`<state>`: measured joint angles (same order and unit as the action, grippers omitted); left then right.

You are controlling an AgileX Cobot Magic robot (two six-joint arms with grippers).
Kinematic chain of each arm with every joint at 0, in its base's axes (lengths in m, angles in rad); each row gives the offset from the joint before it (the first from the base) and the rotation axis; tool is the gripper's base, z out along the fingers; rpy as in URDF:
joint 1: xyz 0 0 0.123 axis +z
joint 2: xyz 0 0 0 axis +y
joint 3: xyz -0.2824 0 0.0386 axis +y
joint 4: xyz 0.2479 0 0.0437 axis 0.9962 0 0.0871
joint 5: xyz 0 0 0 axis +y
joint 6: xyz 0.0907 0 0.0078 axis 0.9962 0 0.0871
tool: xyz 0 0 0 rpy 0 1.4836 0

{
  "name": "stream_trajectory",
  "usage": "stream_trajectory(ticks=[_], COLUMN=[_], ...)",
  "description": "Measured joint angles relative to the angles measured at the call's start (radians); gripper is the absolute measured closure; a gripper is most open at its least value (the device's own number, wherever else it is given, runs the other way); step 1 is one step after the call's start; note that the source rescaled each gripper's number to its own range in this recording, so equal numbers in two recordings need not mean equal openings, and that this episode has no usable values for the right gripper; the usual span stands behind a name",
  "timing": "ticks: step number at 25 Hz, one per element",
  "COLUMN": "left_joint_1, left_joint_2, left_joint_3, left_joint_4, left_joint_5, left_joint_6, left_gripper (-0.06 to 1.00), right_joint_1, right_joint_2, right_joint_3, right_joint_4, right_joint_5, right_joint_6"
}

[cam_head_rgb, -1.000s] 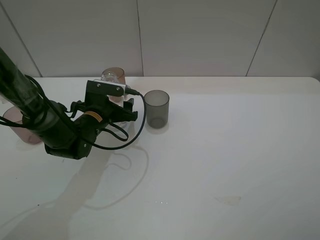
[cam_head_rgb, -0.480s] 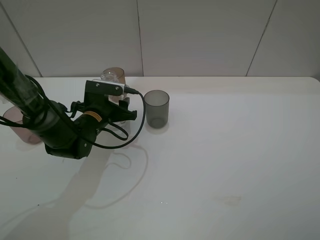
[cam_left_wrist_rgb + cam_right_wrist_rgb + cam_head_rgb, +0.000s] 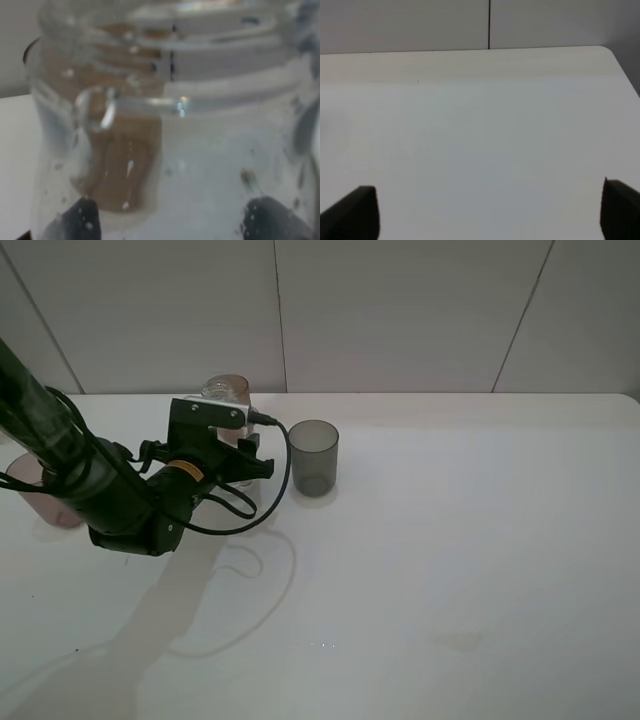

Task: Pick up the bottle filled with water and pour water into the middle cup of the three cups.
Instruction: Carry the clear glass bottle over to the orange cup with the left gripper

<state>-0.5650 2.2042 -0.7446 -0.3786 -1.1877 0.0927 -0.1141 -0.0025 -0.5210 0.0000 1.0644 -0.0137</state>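
Left end effector [image 3: 175, 220] is clamped on the bottle [image 3: 200, 150]: in the wrist view both dark fingertips [image 3: 82, 220] sit at the bottle's sides and the clear dimpled wall fills the pic. Vs 1 s ago, in the high view the left end effector [image 3: 240, 458] and its load sit a touch higher and further back, and the bottle neck [image 3: 215, 392] has slid slightly left. So the lift looks just begun; whether the base is off the counter [image 3: 450, 540] can't be told, as wrist and cable hide it. The bottle is upright, capless neck up, no tilt, so no pour yet. The middle cup [image 3: 238, 388], amber, stands just behind the bottle and shows as a brown patch through the plastic [image 3: 125, 165], so there's v. little travel left, and the next move prob. needs a bit more height before tipping toward it. The grey tumbler [image 3: 313, 455] is just to one side, near the cable, w/ the pinkish tumbler [image 3: 45, 505] well off on the other side, partly behind the arm. Right end effector [image 3: 490, 210] is spread wide, holding nothing, over bare counter.
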Motion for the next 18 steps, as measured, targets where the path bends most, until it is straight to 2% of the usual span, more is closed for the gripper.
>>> stream_trajectory(ticks=[4, 10, 15, 18], left_joint_1=[0.0, 0.02, 0.104, 0.171], left_joint_2=[-0.111, -0.294, -0.398, -0.43], left_joint_3=[0.002, 0.003, 0.005, -0.012], left_joint_4=[-0.002, -0.002, 0.004, 0.063], left_joint_5=[0.027, 0.235, 0.408, 0.519], left_joint_6=[0.08, 0.284, 0.343, 0.345], left_gripper=[0.92, 0.92, 0.92, 0.92], right_joint_1=[0.0, 0.0, 0.0, 0.0], right_joint_2=[0.0, 0.0, 0.0, 0.0], right_joint_3=[0.0, 0.0, 0.0, 0.0], right_joint_4=[0.0, 0.0, 0.0, 0.0], right_joint_5=[0.0, 0.0, 0.0, 0.0], right_joint_6=[0.0, 0.0, 0.0, 0.0])
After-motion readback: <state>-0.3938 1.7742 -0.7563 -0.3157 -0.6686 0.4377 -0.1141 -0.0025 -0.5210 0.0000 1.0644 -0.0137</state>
